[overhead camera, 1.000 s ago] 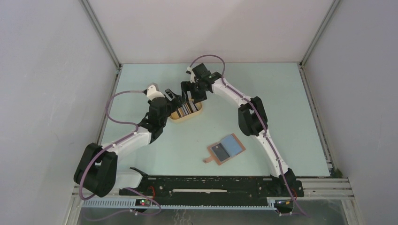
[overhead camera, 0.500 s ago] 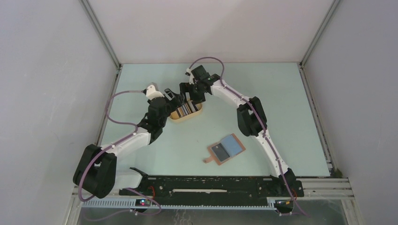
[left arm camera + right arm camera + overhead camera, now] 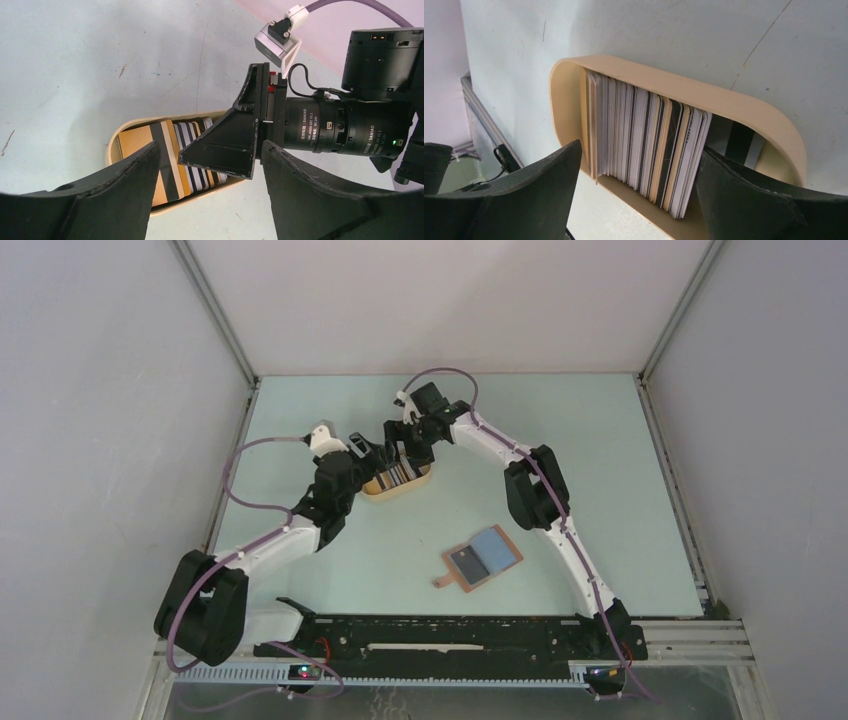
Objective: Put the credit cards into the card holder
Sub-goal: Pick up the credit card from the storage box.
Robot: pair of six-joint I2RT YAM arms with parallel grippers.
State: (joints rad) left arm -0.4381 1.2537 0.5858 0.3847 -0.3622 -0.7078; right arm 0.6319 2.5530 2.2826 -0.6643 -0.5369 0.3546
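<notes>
Right pincer (image 3: 639,152) (spread wide) straddles the credit cards (image 3: 624,125) in the tray (image 3: 744,107).

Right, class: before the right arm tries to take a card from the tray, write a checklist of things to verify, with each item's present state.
1. Right gripper open: ok, jaws wide, one on each side of the cards.
2. Cards accessible: ok, standing on edge in the tan tray.
3. Single card isolated: not ok, they are packed tight together.
4. Left gripper clear of the right: cannot tell, the two crowd together over the tray.
5. Card holder ready: ok, lying open on the table, away from both grippers.
</notes>
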